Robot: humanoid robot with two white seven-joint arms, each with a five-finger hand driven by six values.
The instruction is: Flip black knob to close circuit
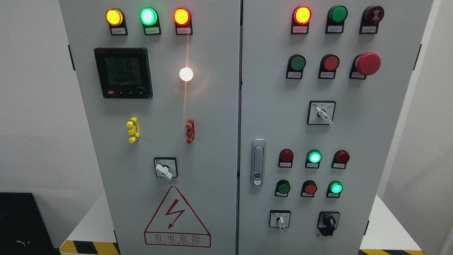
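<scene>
The small black rotary knob (328, 221) sits on a black square plate at the bottom right of the tall grey metal cabinet (212, 141). It is on the right door, below a glowing green round light (335, 187) and right of a white-handled switch (280, 221). Its grip stands about straight up and down. No robot hand shows, so I cannot tell whether either is open or closed.
</scene>
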